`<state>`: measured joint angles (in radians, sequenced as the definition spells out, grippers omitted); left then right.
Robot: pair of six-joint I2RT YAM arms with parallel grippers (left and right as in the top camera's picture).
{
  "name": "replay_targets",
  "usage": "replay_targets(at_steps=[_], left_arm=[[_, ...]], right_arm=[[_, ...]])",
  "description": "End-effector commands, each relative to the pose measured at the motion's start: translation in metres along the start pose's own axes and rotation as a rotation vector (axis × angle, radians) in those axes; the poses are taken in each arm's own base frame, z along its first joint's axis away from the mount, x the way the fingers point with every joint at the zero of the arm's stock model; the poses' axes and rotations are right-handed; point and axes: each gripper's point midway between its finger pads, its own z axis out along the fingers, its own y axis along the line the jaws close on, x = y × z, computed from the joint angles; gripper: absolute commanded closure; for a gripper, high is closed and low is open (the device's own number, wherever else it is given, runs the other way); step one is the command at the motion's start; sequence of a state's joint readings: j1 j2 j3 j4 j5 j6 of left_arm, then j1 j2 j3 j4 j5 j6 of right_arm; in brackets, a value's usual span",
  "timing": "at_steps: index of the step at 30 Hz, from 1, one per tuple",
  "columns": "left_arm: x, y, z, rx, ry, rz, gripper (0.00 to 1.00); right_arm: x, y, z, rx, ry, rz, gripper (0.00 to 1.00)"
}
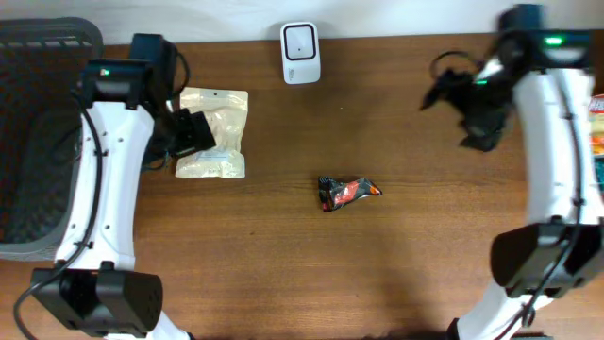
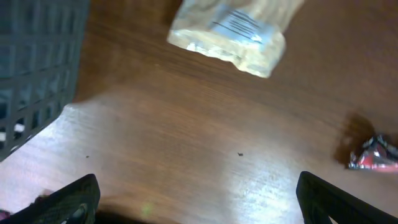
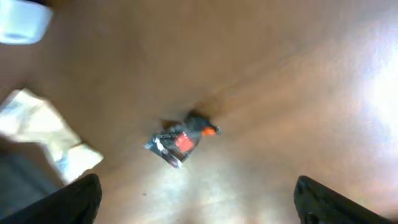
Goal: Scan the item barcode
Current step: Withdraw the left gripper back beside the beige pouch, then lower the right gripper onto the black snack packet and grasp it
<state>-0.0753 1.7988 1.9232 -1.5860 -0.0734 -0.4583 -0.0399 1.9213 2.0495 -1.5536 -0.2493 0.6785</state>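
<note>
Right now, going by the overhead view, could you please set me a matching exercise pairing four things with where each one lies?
Things:
1. white scanner
2. pale pouch
3. red and black packet
4. dark basket

Places:
A. middle of the table
B. far left of the view
C. far edge, centre
D. left half of the table, right of the basket

Pairs: 1-C, 2-D, 3-A, 4-B.

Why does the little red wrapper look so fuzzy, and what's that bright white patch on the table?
Right wrist view: everything is blurry, so the red wrapper smears, and light glares white off the table at right. Left wrist view: soft too. Overhead view: sharpest, evenly lit.
</note>
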Motion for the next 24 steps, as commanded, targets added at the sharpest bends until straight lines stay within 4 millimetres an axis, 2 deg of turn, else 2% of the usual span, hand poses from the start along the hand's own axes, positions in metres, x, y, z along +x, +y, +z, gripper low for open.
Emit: replay_targets(at_steps=[1,3,7,9,12,17,18,24], left_arm=[[0.004,0.010,-0.009,-0.016,-0.018,-0.052,0.01],[0.004,0.010,-0.009,-0.017,-0.016,-0.050,0.01],[0.005,0.009,-0.009,-0.017,-0.016,-0.050,0.01],[0.005,0.009,-0.009,-0.017,-0.016,-0.050,0.01],[0.005,0.009,-0.009,-0.017,-0.016,-0.049,0.01],[0.005,0.009,-0.009,-0.017,-0.016,-0.049,0.01],[0.005,0.009,-0.009,-0.017,-0.016,-0.050,0.01],[0.005,0.009,-0.009,-0.017,-0.016,-0.050,0.01]], right_arm=[[0.022,-0.004,0.021,0.190,-0.098,0.394,0.02],[0.038,0.007,0.032,0.202,-0.099,0.445,0.02],[0.049,0.029,0.060,0.179,-0.127,0.370,0.02],[0.055,0.037,0.081,0.168,-0.126,0.336,0.02],[0.069,0.031,0.110,0.206,-0.095,0.311,0.09],[0.089,0.022,0.153,0.211,-0.060,0.410,0.09],[0.094,0.021,0.164,0.203,-0.054,0.421,0.14],[0.104,0.023,0.195,0.155,-0.048,0.388,0.21]])
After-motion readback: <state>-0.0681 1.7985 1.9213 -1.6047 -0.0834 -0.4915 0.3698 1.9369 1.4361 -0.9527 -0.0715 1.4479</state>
